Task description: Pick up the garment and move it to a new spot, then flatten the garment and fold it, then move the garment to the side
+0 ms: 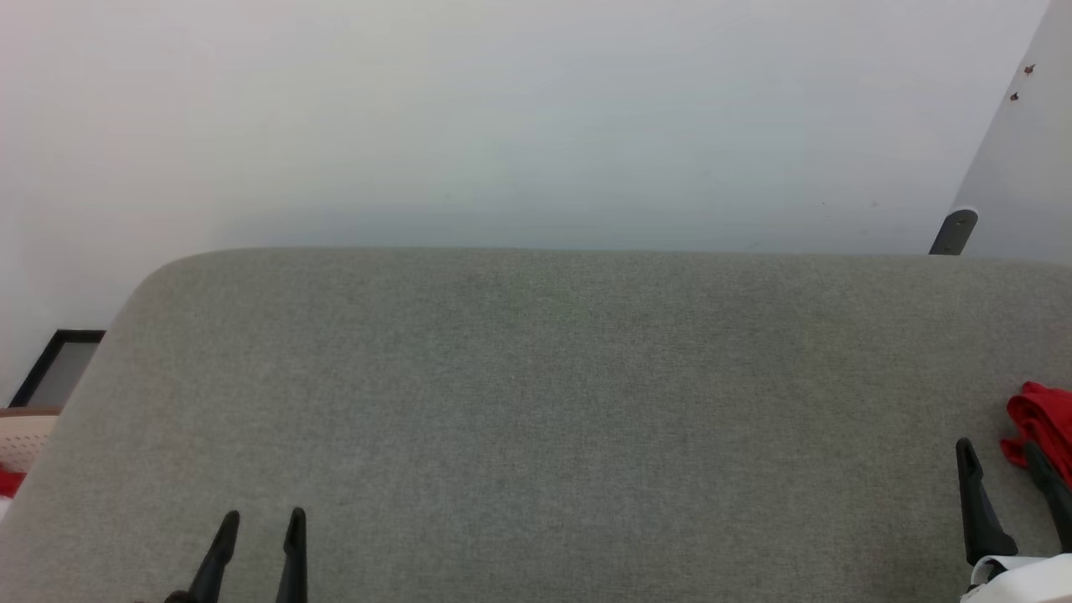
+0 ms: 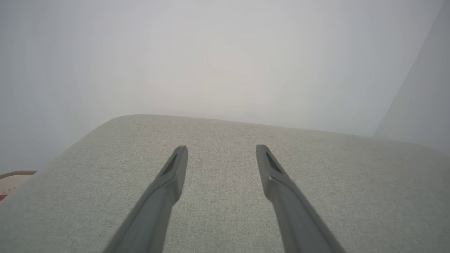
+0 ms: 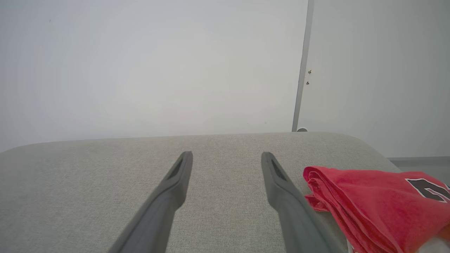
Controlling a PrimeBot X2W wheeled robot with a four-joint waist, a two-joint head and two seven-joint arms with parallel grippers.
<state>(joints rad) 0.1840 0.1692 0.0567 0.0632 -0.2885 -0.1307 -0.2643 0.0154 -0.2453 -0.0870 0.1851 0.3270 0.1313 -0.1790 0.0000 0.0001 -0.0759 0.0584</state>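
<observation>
The garment [image 1: 1043, 423] is a red folded bundle at the right edge of the grey padded surface [image 1: 536, 402]; in the right wrist view the garment [image 3: 372, 200] shows stacked folds and part of a black white-outlined numeral. My right gripper [image 1: 1001, 448] stands open just left of it, its right finger beside the folds, nothing between the fingers; it shows again as the right gripper [image 3: 226, 156]. Over the near left of the surface my left gripper [image 1: 261, 517] is open and empty, seen also as the left gripper [image 2: 221, 149].
A white wall rises behind the surface, with a panel seam and a dark bracket [image 1: 952, 232] at the back right. Off the left edge sit a dark frame [image 1: 54, 364] and a pale basket [image 1: 21, 435] holding something red.
</observation>
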